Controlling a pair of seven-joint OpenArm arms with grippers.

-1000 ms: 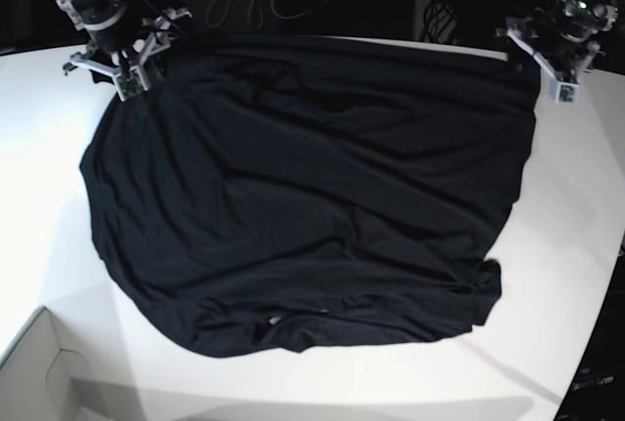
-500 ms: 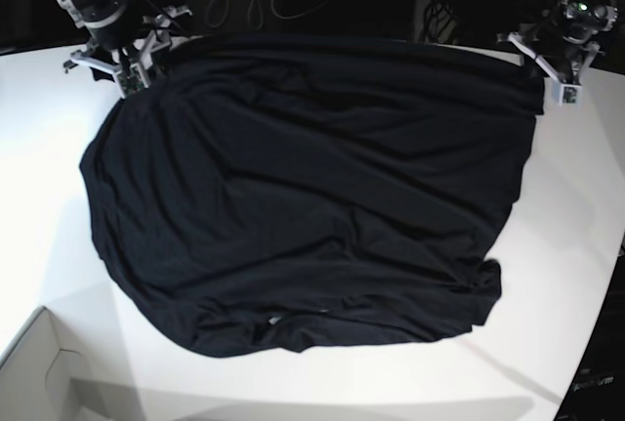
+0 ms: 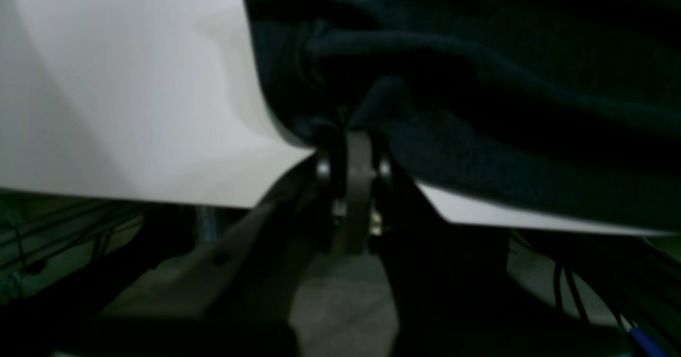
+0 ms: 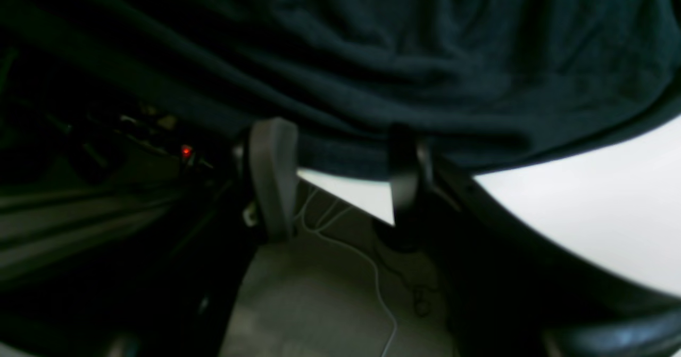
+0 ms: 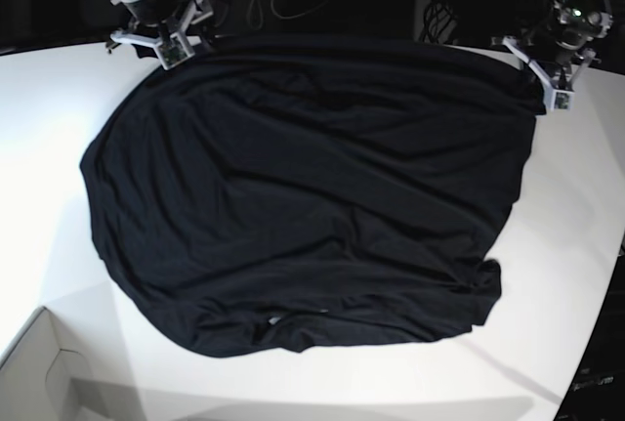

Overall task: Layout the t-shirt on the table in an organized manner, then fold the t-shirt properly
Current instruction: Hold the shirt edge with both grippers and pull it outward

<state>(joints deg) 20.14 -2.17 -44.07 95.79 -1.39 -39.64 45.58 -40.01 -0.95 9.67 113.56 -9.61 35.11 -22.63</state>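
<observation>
Nearest you, the pale cardboard box (image 5: 39,367) sits at the desk's (image 5: 59,157) front corner, and the t-shirt (image 5: 303,196) lies spread across most of the white top, wrinkled, its near hem bunched at one corner. At the far edge, your left pincer (image 5: 557,79) has just snapped closed on the shirt's far corner; a second ago its jaws stood apart there. Your right pincer (image 5: 176,35) has slid along the back edge toward the middle and stands wide, holding nothing. I judge you're still laying out: one corner pinned, the other not yet gripped. The left wrist view shows what the base view can't, the left pincer (image 3: 351,157) closed with cloth bunched above it. The right wrist view shows the right pincer (image 4: 335,149) straddling the hem over the desk's rim.
</observation>
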